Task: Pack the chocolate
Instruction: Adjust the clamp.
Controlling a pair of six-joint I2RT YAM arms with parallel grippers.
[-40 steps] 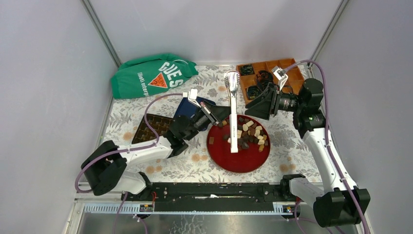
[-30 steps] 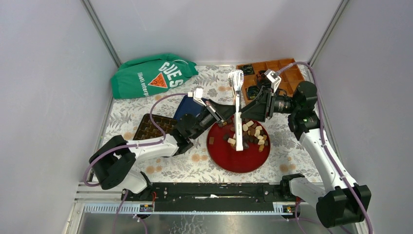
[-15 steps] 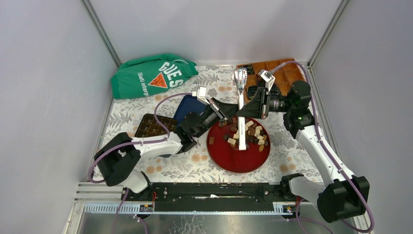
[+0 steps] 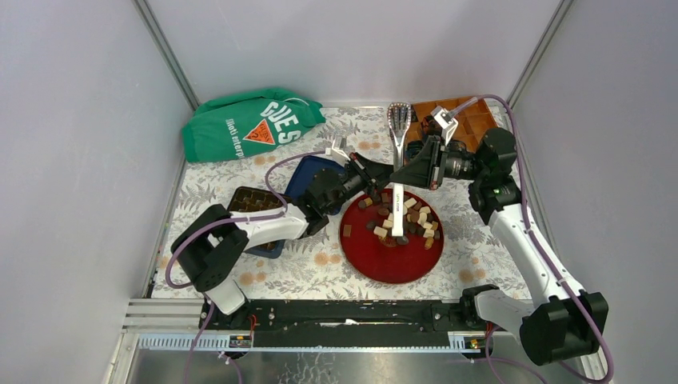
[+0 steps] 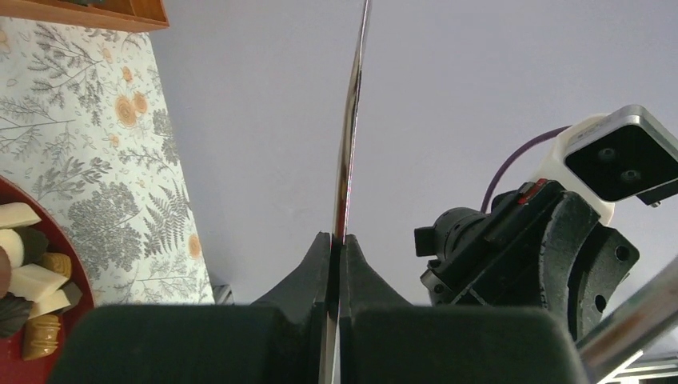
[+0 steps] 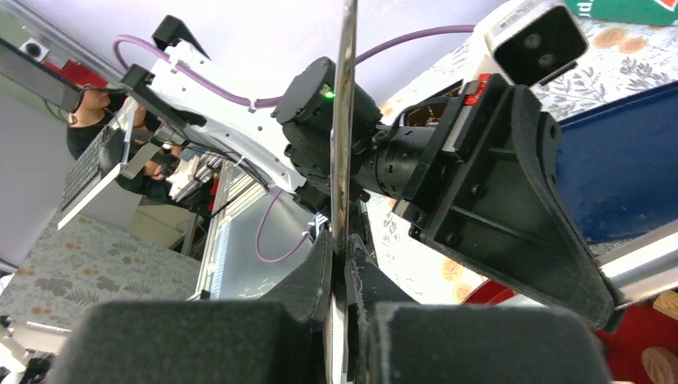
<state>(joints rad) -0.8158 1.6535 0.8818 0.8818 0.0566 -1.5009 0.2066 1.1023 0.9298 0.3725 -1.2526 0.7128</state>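
The chocolate (image 4: 412,220) lies in a loose pile of brown and cream pieces on the red plate (image 4: 376,268); a few pieces show at the left edge of the left wrist view (image 5: 28,280). Metal tongs (image 4: 397,210) are held nearly level over the plate, head toward the back. My left gripper (image 4: 385,184) is shut on the tongs from the left, and the thin blade (image 5: 352,104) runs between its pads. From the right, my right gripper (image 4: 402,176) is shut on the same tongs (image 6: 345,120).
A dark blue box (image 4: 308,178) and a brown compartment tray (image 4: 248,202) lie left of the plate, under the left arm. A green bag (image 4: 252,124) sits at the back left. A wooden organiser (image 4: 473,120) with black coiled cables stands at the back right.
The right gripper has come in and shut on the tongs. The left arm has swung right and back, carrying the tongs toward the plate's far side.
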